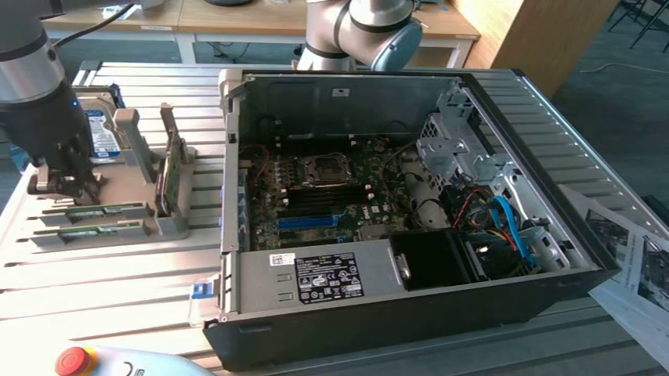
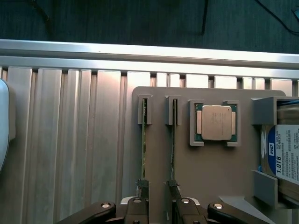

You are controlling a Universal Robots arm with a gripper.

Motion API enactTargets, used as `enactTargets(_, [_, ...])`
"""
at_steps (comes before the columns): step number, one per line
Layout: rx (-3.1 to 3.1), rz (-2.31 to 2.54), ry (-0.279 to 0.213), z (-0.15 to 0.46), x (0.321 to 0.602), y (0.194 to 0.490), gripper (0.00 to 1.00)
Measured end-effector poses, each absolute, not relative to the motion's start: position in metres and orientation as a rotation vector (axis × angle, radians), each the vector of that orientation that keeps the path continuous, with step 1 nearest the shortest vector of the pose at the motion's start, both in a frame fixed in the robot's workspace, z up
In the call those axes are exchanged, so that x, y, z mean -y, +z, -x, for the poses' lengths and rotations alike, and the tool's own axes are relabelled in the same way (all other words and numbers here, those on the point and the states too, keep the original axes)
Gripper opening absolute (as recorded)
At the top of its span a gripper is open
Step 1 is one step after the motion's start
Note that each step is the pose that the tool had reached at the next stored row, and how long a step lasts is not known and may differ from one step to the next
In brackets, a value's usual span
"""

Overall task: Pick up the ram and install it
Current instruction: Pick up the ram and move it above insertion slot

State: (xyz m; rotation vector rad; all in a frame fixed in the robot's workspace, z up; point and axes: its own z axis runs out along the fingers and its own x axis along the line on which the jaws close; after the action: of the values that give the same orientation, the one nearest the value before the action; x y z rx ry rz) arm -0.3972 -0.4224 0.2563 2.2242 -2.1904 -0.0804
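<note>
Two ram sticks point(image 1: 99, 211) stand on edge in the slots of a grey holder point(image 1: 141, 168) at the exterior view's left. In the wrist view they are two thin green lines, one point(image 2: 143, 144) beside the other point(image 2: 173, 140). My gripper point(image 1: 65, 188) hangs just over their near ends. It is partly open point(image 2: 158, 193), each fingertip lines up with one stick, and nothing lies in the gap between the fingers. The open computer case point(image 1: 544, 294) holds the motherboard point(image 1: 313, 196) with its black memory slots point(image 1: 326, 202).
On the holder sit a square silver processor point(image 2: 216, 122), a hard drive point(image 2: 286, 158) and an upright green card point(image 1: 168, 184). The table point(image 2: 70, 140) is ribbed aluminium. A red stop button point(image 1: 75, 360) is at the front, and papers point(image 1: 638, 258) lie at the exterior view's right.
</note>
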Motion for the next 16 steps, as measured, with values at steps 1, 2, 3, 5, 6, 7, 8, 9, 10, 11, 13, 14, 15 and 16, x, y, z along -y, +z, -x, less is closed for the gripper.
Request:
enactTargets(1, [2.191, -2.224, -0.08, 0.397, 0.422, 0.255, 0.29])
enactTargets(2, [2.19, -2.224, -0.08, 0.397, 0.422, 0.255, 0.29])
enactTargets(3, [2.19, -2.224, -0.08, 0.397, 0.422, 0.254, 0.29])
enactTargets(5, [2.19, -2.224, -0.08, 0.397, 0.422, 0.252, 0.29])
enactTargets(6, [2.19, -2.224, -0.08, 0.397, 0.422, 0.25, 0.29])
enactTargets(7, [2.19, -2.224, -0.08, 0.397, 0.422, 0.249, 0.29])
enactTargets(8, [2.19, -2.224, -0.08, 0.397, 0.422, 0.248, 0.29])
enactTargets(9, [2.19, -2.224, -0.08, 0.397, 0.422, 0.246, 0.29])
enactTargets(10, [2.19, -2.224, -0.08, 0.397, 0.422, 0.246, 0.29])
enactTargets(11, [2.19, -2.224, -0.08, 0.397, 0.422, 0.245, 0.29])
enactTargets(13, [2.19, -2.224, -0.08, 0.397, 0.423, 0.243, 0.29])
enactTargets(14, [2.19, -2.224, -0.08, 0.398, 0.423, 0.242, 0.29])
enactTargets(15, [2.19, -2.224, -0.08, 0.398, 0.423, 0.241, 0.29])
enactTargets(16, [2.19, -2.224, -0.08, 0.398, 0.423, 0.24, 0.29])
